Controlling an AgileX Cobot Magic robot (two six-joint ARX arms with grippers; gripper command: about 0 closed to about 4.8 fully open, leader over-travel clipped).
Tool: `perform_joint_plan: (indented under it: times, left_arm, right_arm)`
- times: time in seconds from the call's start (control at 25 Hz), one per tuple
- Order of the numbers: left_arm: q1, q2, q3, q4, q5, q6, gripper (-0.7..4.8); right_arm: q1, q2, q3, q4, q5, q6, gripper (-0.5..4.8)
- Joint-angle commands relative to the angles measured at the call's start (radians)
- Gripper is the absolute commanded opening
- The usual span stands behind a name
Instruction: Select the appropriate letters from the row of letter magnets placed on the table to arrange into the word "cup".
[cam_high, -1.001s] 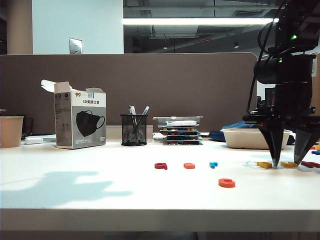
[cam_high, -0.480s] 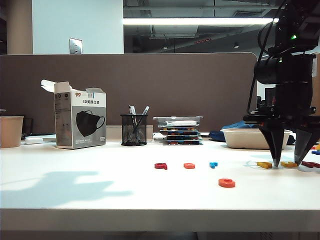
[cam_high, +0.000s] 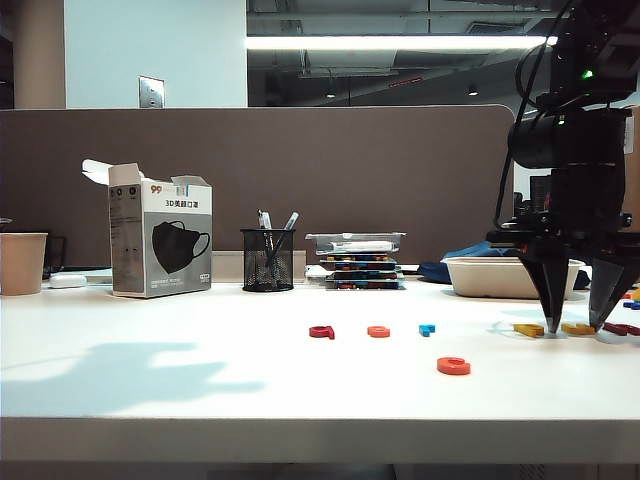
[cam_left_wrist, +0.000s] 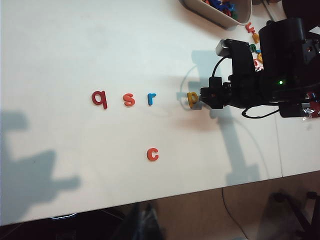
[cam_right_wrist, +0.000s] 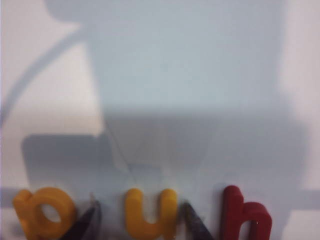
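Observation:
The row of letter magnets lies on the white table (cam_high: 200, 390): dark red "q" (cam_left_wrist: 99, 98), orange "s" (cam_left_wrist: 129, 99), blue "r" (cam_left_wrist: 151, 98) and yellow "p" (cam_left_wrist: 192, 99). The orange-red "c" (cam_high: 453, 366) lies alone nearer the front edge. My right gripper (cam_right_wrist: 141, 221) is down at the table, open, its dark fingertips (cam_right_wrist: 85, 220) on either side of the yellow "u" (cam_right_wrist: 150, 212). The "p" (cam_right_wrist: 42, 212) lies just outside one finger and a dark red letter (cam_right_wrist: 245, 215) outside the other. My left gripper (cam_left_wrist: 145, 225) is a dark blur beyond the table's front edge.
A mask box (cam_high: 160, 240), a mesh pen holder (cam_high: 268, 260), a stack of letter trays (cam_high: 355, 260) and a paper cup (cam_high: 22, 262) stand along the back. A beige tray (cam_high: 510, 275) sits behind the right gripper, with loose letters (cam_high: 630, 298) at the far right.

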Motion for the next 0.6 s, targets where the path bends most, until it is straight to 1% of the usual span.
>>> perform_joint_plan:
  times: [0.04,0.48,0.52,0.56,0.6]
  left_arm:
    - [0.000,-0.004,0.003,0.008,-0.004,0.005,-0.05]
    - [0.000,-0.004,0.003,0.008,-0.004,0.005,-0.05]
    - [0.000,-0.003,0.003,0.008,-0.004,0.005,-0.05]
    - [0.000,-0.003,0.003,0.008,-0.004,0.005,-0.05]
    - [0.000,-0.003,0.003,0.008,-0.004,0.005,-0.05]
  right_arm:
    - [-0.001,0.004,-0.001,-0.019,-0.002,-0.003,2.10]
    - [-0.012,0.004,-0.001,-0.021,-0.002,-0.003,1.95]
    - [-0.013,0.004,-0.001,-0.023,-0.002,-0.003,1.51]
    - [-0.015,0.004,-0.001,-0.023,-0.002,-0.003,1.38]
    - [-0.017,0.004,-0.001,-0.023,-0.002,-0.003,1.38]
